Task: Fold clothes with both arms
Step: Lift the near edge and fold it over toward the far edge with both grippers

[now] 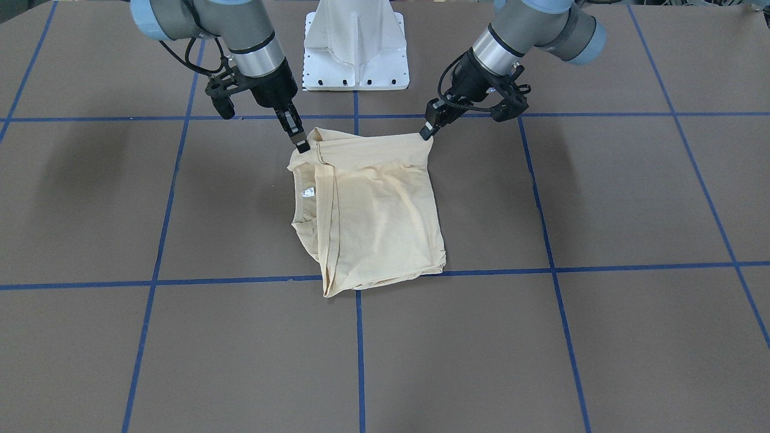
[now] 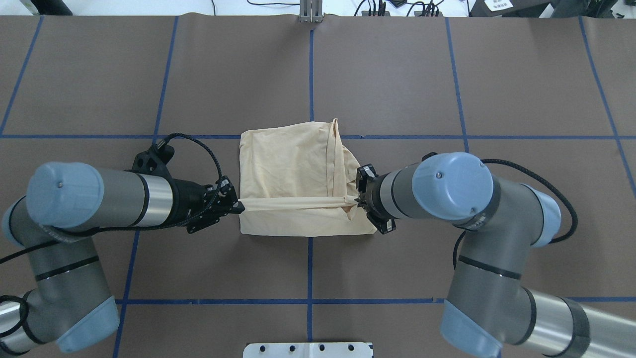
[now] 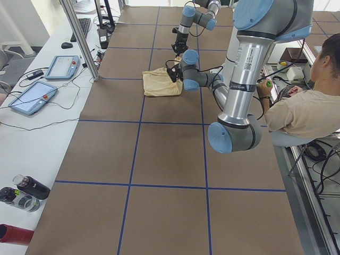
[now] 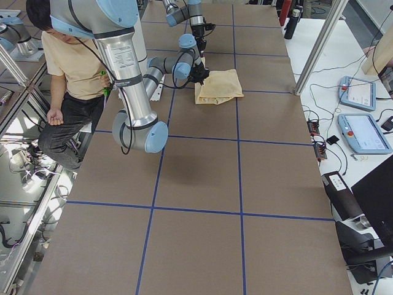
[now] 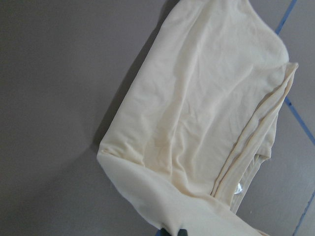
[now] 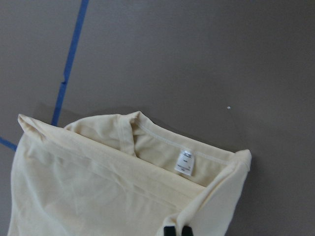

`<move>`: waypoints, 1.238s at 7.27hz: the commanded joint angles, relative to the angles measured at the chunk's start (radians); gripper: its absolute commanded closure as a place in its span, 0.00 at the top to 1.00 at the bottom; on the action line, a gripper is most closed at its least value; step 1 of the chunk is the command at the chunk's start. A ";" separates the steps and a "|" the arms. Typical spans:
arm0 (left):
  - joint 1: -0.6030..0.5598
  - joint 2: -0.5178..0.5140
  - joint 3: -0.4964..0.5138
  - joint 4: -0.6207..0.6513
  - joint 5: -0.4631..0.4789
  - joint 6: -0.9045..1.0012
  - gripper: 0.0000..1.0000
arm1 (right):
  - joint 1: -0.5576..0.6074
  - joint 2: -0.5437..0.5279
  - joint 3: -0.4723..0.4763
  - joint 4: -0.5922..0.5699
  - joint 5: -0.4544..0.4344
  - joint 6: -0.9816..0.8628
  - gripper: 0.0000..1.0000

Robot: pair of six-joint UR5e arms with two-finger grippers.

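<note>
Slippage is the risk: left gripper (image 2: 238, 205) and right gripper (image 2: 355, 200) each pinch one corner of the shirt (image 2: 288, 164), and uneven travel could pull its taut mid-frame edge free.

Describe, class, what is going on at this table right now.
A robot is folding a cream shirt on the brown table. The shirt already lies as a rough folded rectangle. The left gripper and the right gripper each pinch one corner of the edge nearest the white base, and that edge is stretched taut between them.
</note>
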 commanded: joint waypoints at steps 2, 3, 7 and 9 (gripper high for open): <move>-0.082 -0.149 0.205 0.002 -0.003 0.030 0.00 | 0.120 0.146 -0.202 0.004 0.098 -0.089 0.00; -0.108 -0.159 0.227 0.001 -0.003 0.041 0.00 | 0.137 0.208 -0.281 0.005 0.108 -0.104 0.00; -0.157 -0.217 0.344 -0.012 -0.003 0.080 0.00 | 0.180 0.309 -0.456 0.011 0.144 -0.178 0.00; -0.169 -0.248 0.402 -0.019 0.000 0.078 0.00 | 0.187 0.339 -0.558 0.095 0.145 -0.187 0.00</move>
